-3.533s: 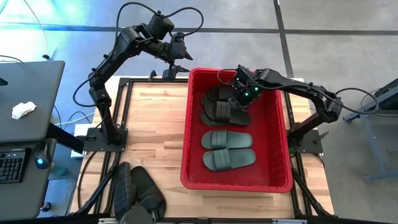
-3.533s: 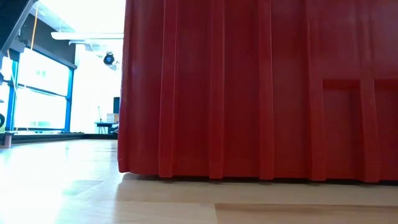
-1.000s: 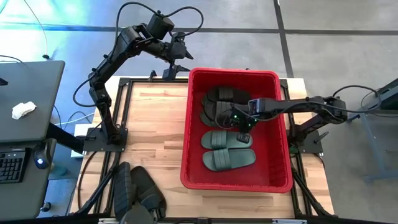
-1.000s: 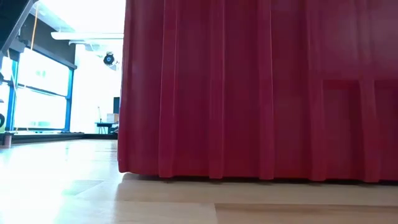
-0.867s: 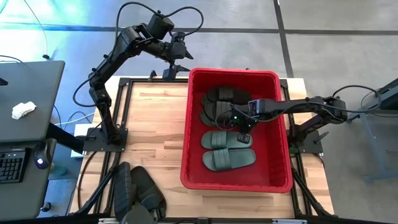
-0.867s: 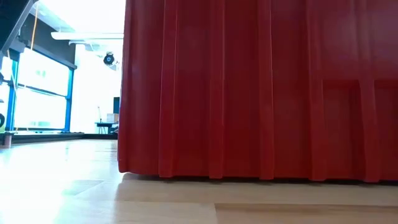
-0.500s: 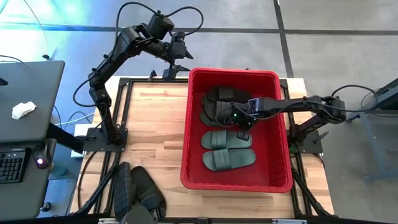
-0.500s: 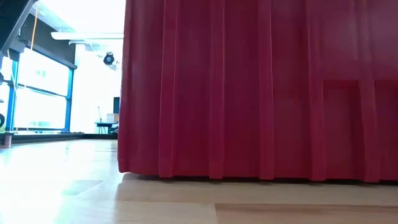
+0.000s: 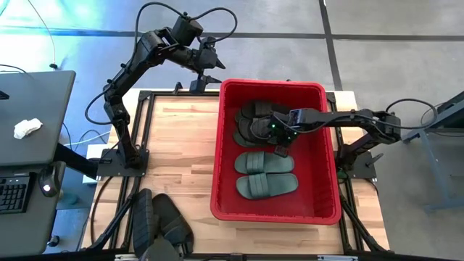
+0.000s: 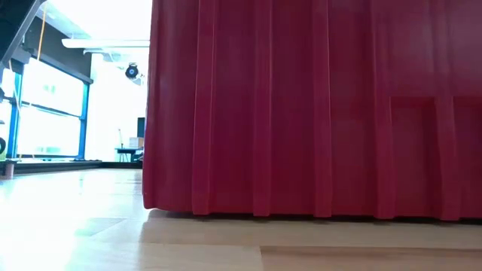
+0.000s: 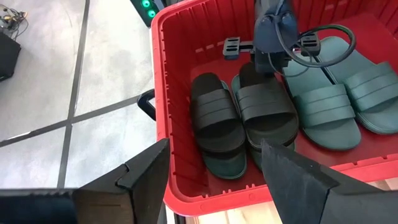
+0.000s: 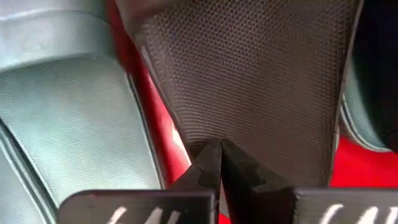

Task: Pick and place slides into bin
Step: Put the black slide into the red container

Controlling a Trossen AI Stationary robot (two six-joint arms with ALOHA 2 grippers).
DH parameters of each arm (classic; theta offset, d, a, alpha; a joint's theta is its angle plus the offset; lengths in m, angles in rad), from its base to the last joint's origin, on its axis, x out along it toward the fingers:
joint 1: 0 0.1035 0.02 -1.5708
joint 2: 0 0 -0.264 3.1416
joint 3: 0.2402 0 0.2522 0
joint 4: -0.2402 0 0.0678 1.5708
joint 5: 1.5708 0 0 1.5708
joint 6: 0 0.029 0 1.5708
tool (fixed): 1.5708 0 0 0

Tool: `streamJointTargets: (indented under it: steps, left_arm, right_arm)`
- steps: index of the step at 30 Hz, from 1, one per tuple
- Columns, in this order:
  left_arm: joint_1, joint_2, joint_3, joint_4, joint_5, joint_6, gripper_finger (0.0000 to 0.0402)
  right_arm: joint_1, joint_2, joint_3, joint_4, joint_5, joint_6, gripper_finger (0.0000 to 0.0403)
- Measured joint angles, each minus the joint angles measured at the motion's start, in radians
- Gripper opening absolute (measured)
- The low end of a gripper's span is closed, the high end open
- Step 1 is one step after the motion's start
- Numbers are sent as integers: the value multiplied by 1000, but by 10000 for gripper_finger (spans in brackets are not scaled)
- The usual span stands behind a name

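The red bin [image 9: 325, 156] stands on the right half of the wooden table. In it, two black slides [image 11: 264, 106] lie on dark green ones at the far end. Two green slides [image 9: 265, 174] lie side by side in the middle. My right gripper [image 9: 280, 147] is shut and points down inside the bin. Its tips [image 12: 221, 155] are at the right-hand end of the nearer black slide [image 12: 261, 81], beside a green slide [image 12: 68, 106]. My left gripper [image 9: 212, 65] hangs open above the bin's far left corner, nothing between its fingers [image 11: 292, 174]. My right gripper comes from above with its shut fingertips at the edge of the nearer black slide's footbed [image 12: 242, 134]. Whether they touch it, I cannot tell. The slide lies flat in the bin.
The bin's ribbed red wall [image 10: 316, 113] fills most of the low view, with bare wood in front of it. Bare tabletop [image 9: 177, 145] lies left of the bin. Dark slide-like shapes [image 9: 161, 223] lie at the table's near left corner. A desk [image 9: 29, 116] stands off to the left.
My right gripper, now shut, has moved from over the green slides toward the table's far edge and a little left. It has sunk slightly and now stands at the black slides. The slides have kept their places.
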Motion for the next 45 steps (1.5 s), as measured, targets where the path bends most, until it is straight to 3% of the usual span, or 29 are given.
streamJointTargets:
  steps: [6,15,24,45]
  left_arm:
    - [0,0,0,0,0,0,234]
    - [0,0,0,0,0,0,234]
    - [0,0,0,1,-1,0,234]
    - [0,0,0,8,-2,0,234]
  right_arm:
    - [3,-24,18,-20,-32,40,0]
    - [55,-78,7,-61,-194,7,0]
    - [84,-34,-18,-13,-86,-5,0]
    - [22,27,-18,10,112,21,0]
